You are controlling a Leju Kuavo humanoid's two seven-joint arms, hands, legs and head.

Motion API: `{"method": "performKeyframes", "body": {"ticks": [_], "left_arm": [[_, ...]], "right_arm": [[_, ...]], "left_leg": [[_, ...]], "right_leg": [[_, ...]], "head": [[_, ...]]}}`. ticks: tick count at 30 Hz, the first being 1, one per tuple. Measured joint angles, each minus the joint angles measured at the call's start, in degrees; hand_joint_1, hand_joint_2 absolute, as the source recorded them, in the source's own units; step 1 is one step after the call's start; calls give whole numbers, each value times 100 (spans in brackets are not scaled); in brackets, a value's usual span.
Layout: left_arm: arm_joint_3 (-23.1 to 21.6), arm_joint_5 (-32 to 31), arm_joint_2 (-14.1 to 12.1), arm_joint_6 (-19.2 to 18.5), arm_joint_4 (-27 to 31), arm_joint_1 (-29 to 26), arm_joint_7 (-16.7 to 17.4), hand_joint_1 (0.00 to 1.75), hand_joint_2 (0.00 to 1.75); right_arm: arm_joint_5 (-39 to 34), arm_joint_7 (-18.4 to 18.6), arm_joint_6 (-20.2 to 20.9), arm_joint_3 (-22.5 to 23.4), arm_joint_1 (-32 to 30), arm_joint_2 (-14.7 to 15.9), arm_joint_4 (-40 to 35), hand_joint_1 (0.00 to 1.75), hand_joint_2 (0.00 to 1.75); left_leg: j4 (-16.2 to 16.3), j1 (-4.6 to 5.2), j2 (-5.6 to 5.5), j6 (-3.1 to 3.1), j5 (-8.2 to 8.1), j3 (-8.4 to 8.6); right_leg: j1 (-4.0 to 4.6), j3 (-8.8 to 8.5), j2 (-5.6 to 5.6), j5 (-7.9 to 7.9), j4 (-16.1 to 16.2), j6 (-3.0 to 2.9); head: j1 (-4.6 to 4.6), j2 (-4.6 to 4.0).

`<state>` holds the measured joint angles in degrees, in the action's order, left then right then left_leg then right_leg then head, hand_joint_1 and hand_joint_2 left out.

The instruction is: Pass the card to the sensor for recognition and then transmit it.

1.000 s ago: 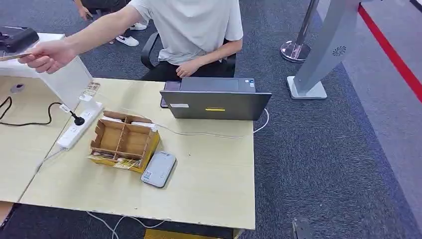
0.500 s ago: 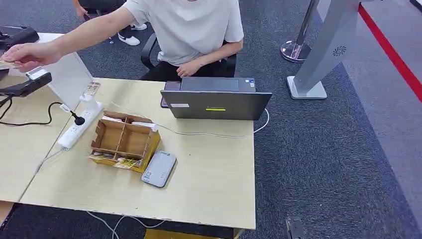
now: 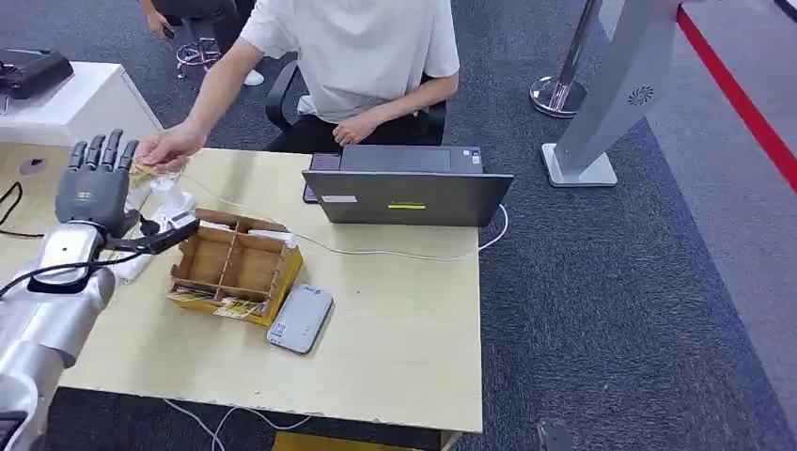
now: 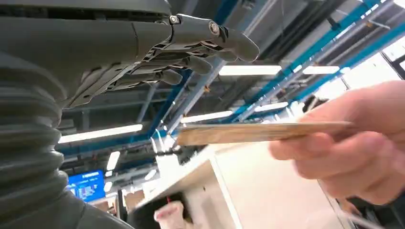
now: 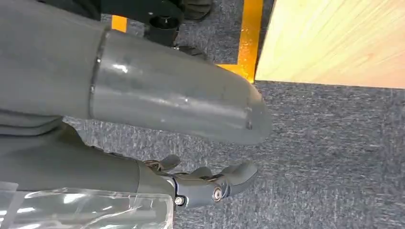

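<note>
1. Presently, the left hand (image 3: pixel 94 183) is raised over the left end of the table (image 3: pixel 395 348), fingers spread and upright, holding nothing. The left wrist view confirms the fingers (image 4: pixel 200 45) apart with an open gap beneath them.
2. The card (image 4: pixel 258 133) is pinched in the person's hand (image 3: pixel 169 148), just beside the robot's palm; in the left wrist view it lies flat and edge-on, near the fingers but not touching them.
3. The right hand (image 5: pixel 205 183) hangs low beside the table over the carpet, fingers loosely curled on nothing.
4. The sensor (image 3: pixel 301 319), judged to be the grey flat device, lies beside the cardboard box (image 3: pixel 235 268), well apart from the card.
5. Risk: the handover looks unfinished. Should the fingers close late or off-line, the thin card could slip edgewise and fall among the cables and power strip (image 3: pixel 132 263).
6. Risk: a closing hand might nip the person's fingers, since they cover much of the card's far end.
7. Change from the earlier frames: the left arm has come into the head view and come down; the person's hand has drawn in from the far left edge to the table corner, bringing the card to the robot.
</note>
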<state>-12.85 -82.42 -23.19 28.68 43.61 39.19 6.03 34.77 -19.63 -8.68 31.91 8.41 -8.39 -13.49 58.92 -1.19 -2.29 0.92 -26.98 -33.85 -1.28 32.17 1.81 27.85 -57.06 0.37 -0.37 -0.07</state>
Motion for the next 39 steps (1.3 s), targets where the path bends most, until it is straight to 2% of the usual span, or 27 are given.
{"method": "performKeyframes", "body": {"ticks": [7,8,20,34,39], "left_arm": [[-2,18,184,11,-263,-14,-22,0,175],[-2,17,204,11,-289,-14,-28,175,175],[-2,334,350,-251,-376,-31,-378,175,175],[-11,367,486,-367,-372,-39,-488,175,175],[-63,697,626,-142,-123,-167,-691,175,175]], "right_arm": [[0,2,-15,-4,-42,0,2,0,0],[0,2,-15,-4,-47,0,2,0,0],[-2,-6,-13,-28,-56,0,2,0,0],[-28,-26,4,-39,-80,0,2,0,0],[-81,-50,-17,-39,-85,0,2,0,0]], "left_leg": [[0,-1,0,0,0,-2],[0,-1,0,0,0,-2],[0,-1,-1,0,0,-4],[0,-1,0,0,0,-4],[1,0,-2,0,0,-4]], "right_leg": [[1,3,0,0,0,0],[1,3,0,0,0,0],[1,2,-2,0,-1,0],[1,4,-1,0,-1,0],[0,4,-2,0,0,0]], "head": [[0,0],[0,0],[0,0],[0,0],[2,0]]}}
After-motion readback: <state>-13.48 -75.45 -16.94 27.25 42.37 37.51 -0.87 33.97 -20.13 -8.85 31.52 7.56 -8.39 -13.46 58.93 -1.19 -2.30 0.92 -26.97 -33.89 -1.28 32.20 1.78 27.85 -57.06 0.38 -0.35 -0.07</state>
